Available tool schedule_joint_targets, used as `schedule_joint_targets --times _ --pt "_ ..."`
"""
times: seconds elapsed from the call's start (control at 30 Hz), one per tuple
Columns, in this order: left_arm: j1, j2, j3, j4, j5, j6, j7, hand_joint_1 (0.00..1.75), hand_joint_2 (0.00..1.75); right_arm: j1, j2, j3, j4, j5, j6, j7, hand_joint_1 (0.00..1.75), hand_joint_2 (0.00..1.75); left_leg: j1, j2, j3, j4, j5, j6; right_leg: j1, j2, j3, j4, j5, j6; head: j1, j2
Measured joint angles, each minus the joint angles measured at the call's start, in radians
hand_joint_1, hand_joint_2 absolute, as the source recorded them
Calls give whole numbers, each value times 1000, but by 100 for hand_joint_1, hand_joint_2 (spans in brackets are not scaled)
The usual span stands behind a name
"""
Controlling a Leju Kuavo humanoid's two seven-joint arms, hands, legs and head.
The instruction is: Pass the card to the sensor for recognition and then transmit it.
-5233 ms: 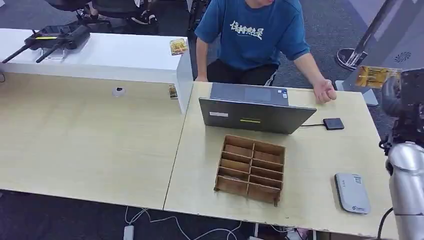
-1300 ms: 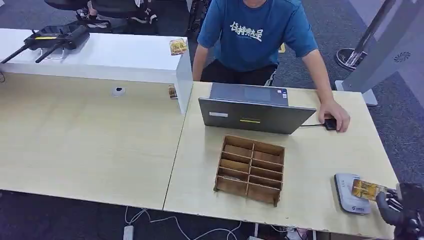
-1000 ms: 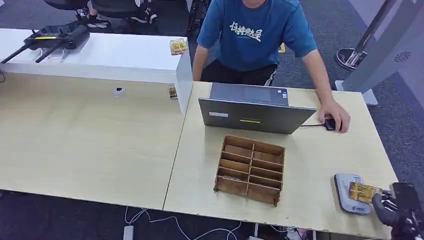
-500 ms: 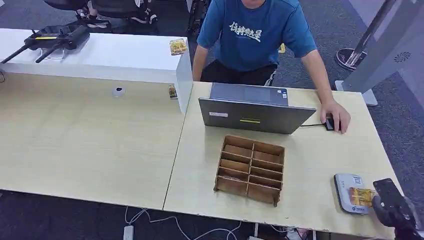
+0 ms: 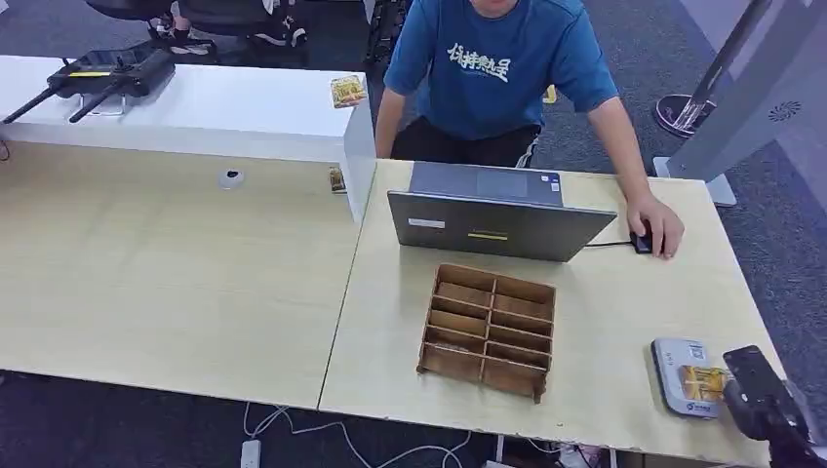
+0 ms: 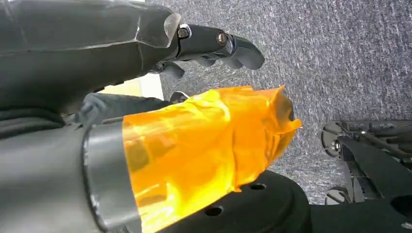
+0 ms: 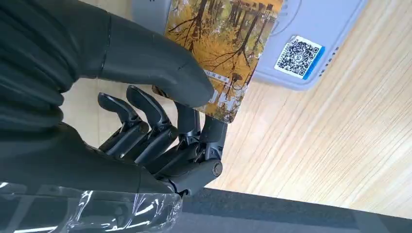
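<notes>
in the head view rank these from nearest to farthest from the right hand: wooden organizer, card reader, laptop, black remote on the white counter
1. card reader: right beside the right hand, under the card it holds.
2. wooden organizer: middle of the table.
3. laptop: behind the organizer, by the person.
4. black remote: far left, on the white counter.

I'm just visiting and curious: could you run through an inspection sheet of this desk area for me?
Surface: light wood table.
Job's things: card over the grey sensor.
Clutter: wooden divider box, laptop.
Hands: right hand pinches the card; left hand hangs above carpet, holding nothing.
Cables: one from the laptop to a small flat black box; more on the floor.
Surroundings: a person in blue, hand on the small black box.
</notes>
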Motion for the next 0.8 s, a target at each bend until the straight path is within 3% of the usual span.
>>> schedule_joint_targets --times 0.27,0.53,0.8 --pt "0 0 0 0 0 0 0 0 0 -2 0 1 5 0 1 -1 175 175 0 0 0 0 0 0 0 0 0 0 0 0 0 0" --pt "0 0 0 0 6 -3 -6 0 0 -3 12 -1 -10 -106 18 -124 175 175 0 0 0 0 0 0 0 0 0 0 0 0 0 0" --pt "0 0 0 0 8 -5 -13 0 0 -4 29 -3 -71 -189 25 -142 175 175 0 0 -1 0 0 0 0 0 0 0 0 0 0 0"
